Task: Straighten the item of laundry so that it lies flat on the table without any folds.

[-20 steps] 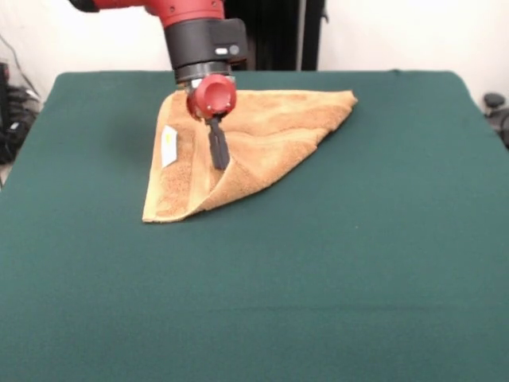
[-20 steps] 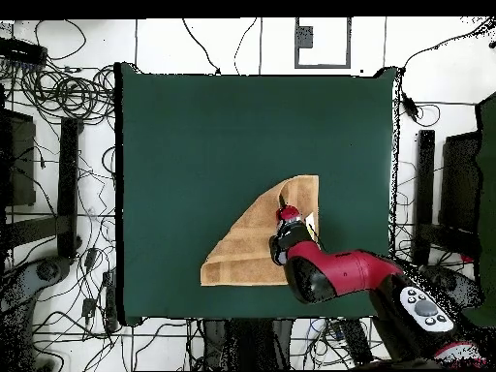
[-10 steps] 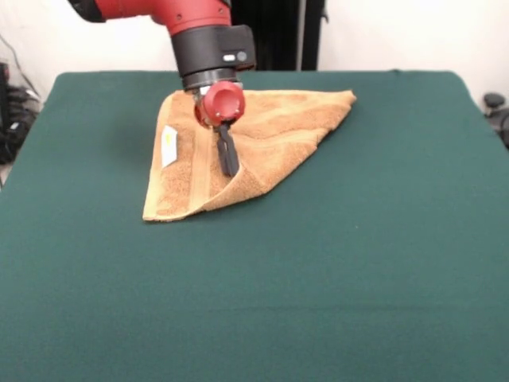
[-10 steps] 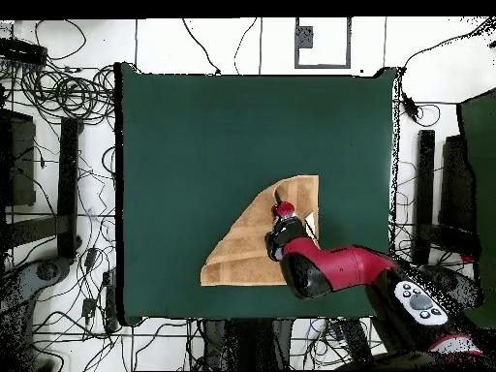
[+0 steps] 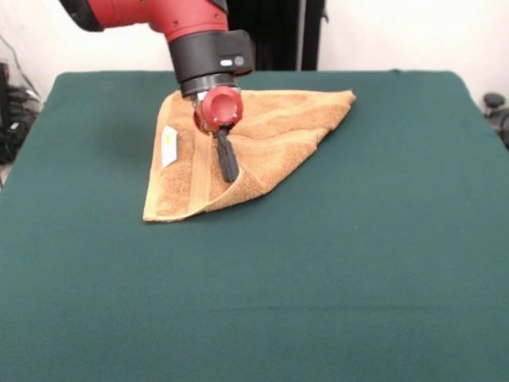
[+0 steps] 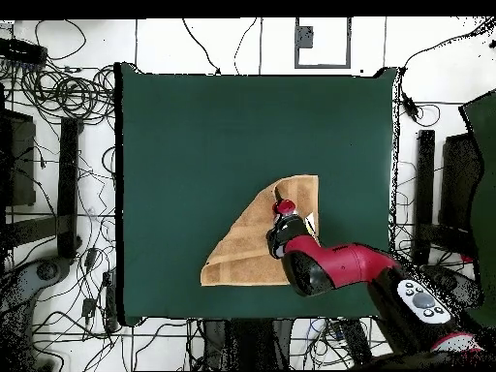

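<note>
The towel (image 5: 238, 147) lies folded diagonally into a triangle on the table (image 5: 318, 278), a flap doubled over. The fingers (image 5: 227, 165) have their tips at the fold's edge; whether cloth is pinched cannot be told. Next, the flap likely needs drawing outward. Green cloth surface; cables (image 6: 58, 92) ring the table.

The robot's glossy red, rounded arm casing (image 5: 151, 12) ends in a matte black cylindrical wrist collar (image 5: 208, 57) bearing a small pale marking on its side. Below the collar sits a narrow silvery ring, then a round red knob-like cap (image 5: 218, 109). From it hangs the hand (image 5: 227, 165), from this side like a slim dark flat blade. Seen from overhead, the lower arm carries a grey panel with dark round buttons (image 6: 418, 299).
</note>
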You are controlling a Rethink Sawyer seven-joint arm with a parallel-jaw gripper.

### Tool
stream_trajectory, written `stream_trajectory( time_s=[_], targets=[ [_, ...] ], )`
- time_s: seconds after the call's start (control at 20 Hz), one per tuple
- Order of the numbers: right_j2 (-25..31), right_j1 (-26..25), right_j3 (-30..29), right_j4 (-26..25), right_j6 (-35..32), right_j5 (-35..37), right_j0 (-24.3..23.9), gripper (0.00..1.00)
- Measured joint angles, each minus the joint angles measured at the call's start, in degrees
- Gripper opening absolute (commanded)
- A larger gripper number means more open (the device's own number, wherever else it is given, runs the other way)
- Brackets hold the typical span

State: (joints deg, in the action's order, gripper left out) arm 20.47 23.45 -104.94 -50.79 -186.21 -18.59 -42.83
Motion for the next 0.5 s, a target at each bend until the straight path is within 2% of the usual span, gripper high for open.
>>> stream_trajectory(
  time_s=[0.25,0.5],
  targets=[
    [2.53,-0.84,-0.01,-0.9,0.0,-1.08,-2.66,1.0],
    [2.98,-1.03,-0.01,0.2,0.0,-10.89,-3.16,1.0]
  ],
)
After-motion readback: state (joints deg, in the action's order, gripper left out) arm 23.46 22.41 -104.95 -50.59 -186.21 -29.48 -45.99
